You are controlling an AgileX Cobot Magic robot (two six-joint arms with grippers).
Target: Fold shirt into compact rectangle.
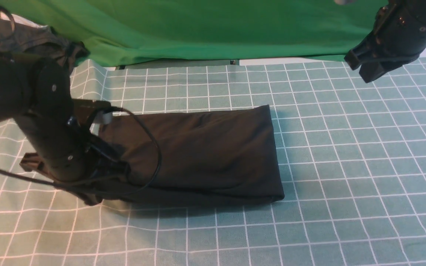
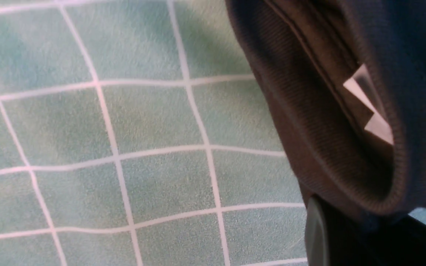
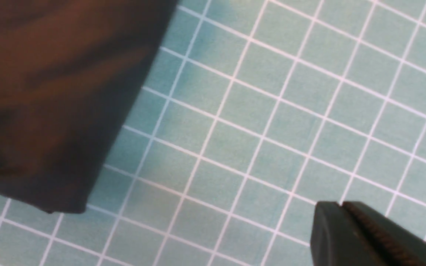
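Observation:
The black shirt [image 1: 205, 151] lies folded into a long band on the checked tablecloth [image 1: 346, 166]. My left arm covers its left end. There my left gripper [image 1: 93, 197] is shut on the shirt's edge. The left wrist view shows the ribbed neck of the shirt [image 2: 309, 111] and its white neck label [image 2: 372, 111] hanging over my left gripper [image 2: 346, 221], which pinches the cloth. My right gripper [image 1: 364, 70] hangs high at the back right, shut and empty, well away from the shirt. In the right wrist view my right gripper [image 3: 340, 205] shows its jaws pressed together, with the shirt's [image 3: 50, 92] right end off to one side.
A big green cloth [image 1: 213, 29] hangs along the back of the table. A dark grey garment [image 1: 39, 40] lies at the back left behind my left arm. Checked tablecloth stretches to the right of and in front of the shirt.

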